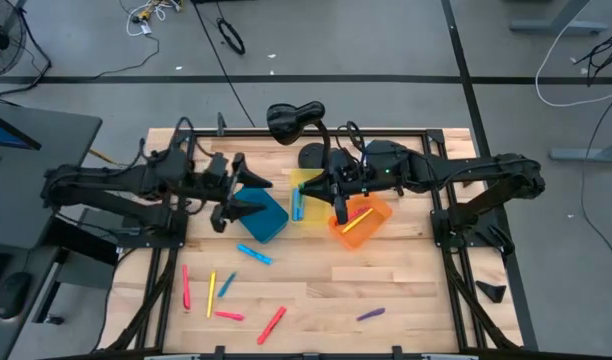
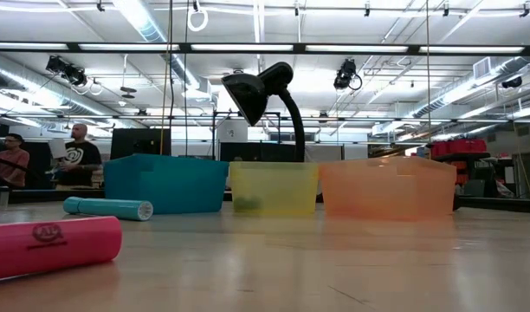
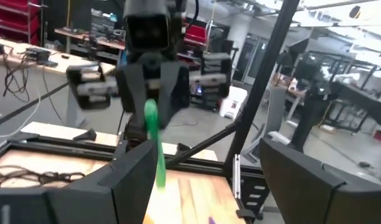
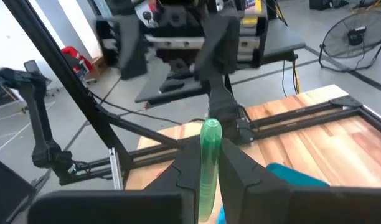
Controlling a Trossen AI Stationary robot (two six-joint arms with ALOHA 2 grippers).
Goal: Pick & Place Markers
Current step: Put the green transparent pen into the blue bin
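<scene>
My right gripper [image 4: 209, 163] is shut on a green marker [image 4: 209, 155] and hangs high over the yellow bin [image 1: 304, 185] and orange bin [image 1: 364, 226]. My left gripper [image 3: 209, 186] stands open at about the same height, over the blue bin [image 1: 261, 215], facing the right one [image 3: 154, 87], with nothing between its fingers. Several markers lie flat on the near part of the table: red [image 1: 272, 323], yellow [image 1: 211, 293], blue [image 1: 254, 254], purple [image 1: 371, 314]. A blue marker [image 1: 298, 205] lies in the yellow bin. Yellow and red ones [image 1: 358, 220] lie in the orange bin. My right gripper pinches the green marker near its upper end [image 3: 150, 112] between its two fingers. The fingers come about level from the table's right side and lie across the marker. The marker hangs nearly upright below them [image 3: 159, 168], lifted clear of the bins and table.
A black desk lamp [image 1: 291, 118] stands behind the bins at the far edge. In the low view a red marker [image 2: 48, 247] and a teal one [image 2: 107, 208] lie close by. A black frame [image 1: 456, 215] borders the table. People sit far off in the room [image 2: 79, 156].
</scene>
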